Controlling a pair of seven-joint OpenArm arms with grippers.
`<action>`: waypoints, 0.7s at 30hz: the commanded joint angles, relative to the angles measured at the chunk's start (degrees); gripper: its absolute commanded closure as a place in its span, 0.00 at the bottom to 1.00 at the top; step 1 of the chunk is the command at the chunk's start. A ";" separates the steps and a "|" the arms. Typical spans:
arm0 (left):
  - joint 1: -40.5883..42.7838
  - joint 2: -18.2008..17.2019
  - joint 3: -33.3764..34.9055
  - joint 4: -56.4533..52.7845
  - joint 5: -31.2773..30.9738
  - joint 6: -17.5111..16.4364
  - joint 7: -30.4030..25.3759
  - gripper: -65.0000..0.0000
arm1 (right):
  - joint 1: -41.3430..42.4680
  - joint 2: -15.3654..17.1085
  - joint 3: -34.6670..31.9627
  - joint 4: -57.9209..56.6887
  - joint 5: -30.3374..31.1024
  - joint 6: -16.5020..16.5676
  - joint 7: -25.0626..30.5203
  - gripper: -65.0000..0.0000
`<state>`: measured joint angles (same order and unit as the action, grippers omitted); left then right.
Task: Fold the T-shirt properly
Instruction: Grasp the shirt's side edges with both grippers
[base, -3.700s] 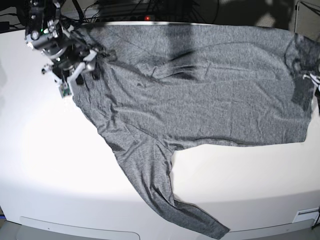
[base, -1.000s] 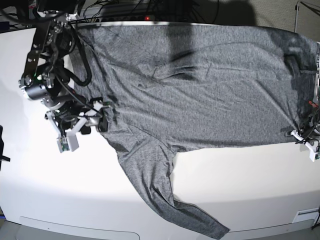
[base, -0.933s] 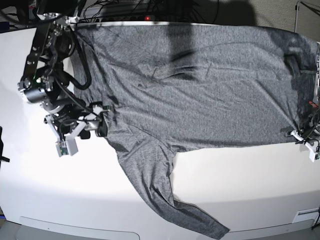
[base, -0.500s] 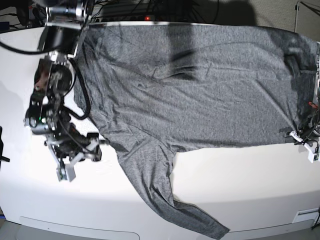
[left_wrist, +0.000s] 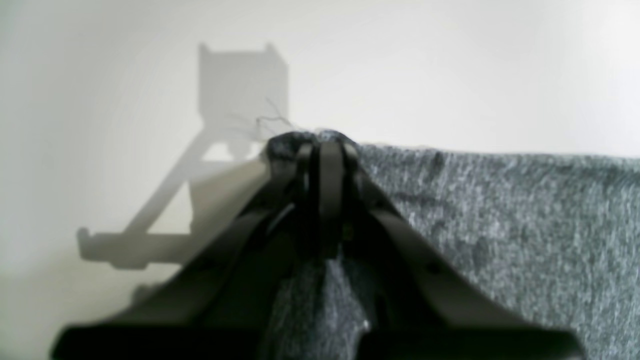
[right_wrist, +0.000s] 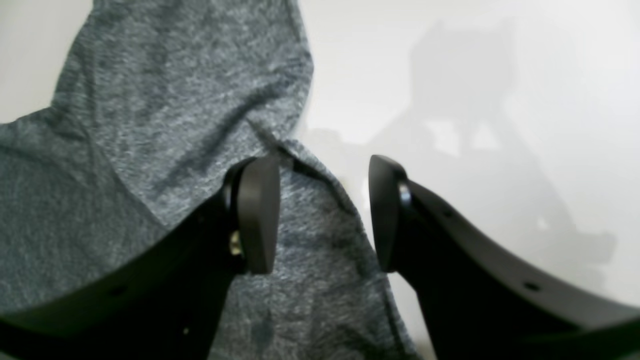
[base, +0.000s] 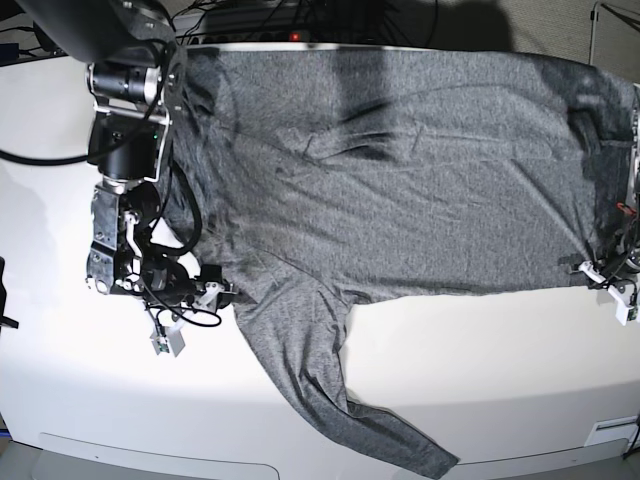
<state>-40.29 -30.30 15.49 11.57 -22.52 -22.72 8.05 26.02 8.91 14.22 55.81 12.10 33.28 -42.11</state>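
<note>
Base view: the left pincer is cut by the frame's edge at the shirt's corner; the shirt's second sleeve is not visible.

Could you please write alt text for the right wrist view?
The right tool stands open over the edge of the grey T-shirt, one finger above the cloth, the other above the white table, where its shadow falls.
</note>
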 joint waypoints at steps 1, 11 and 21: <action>-1.64 -0.98 -0.11 0.50 -0.09 -0.04 -0.92 1.00 | 1.90 0.44 0.02 0.76 0.48 0.37 1.22 0.57; -1.62 -0.98 -0.11 0.50 -0.09 -0.04 -1.73 1.00 | 1.90 -0.15 -0.04 -1.20 0.04 2.34 5.90 0.57; -1.62 -0.98 -0.11 0.52 -0.09 -0.04 -1.70 1.00 | 1.90 -2.29 -0.61 -6.73 -2.54 3.80 9.60 0.57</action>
<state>-40.16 -30.30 15.49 11.57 -22.35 -22.72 7.53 26.33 6.50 13.72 48.47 9.34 36.58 -32.91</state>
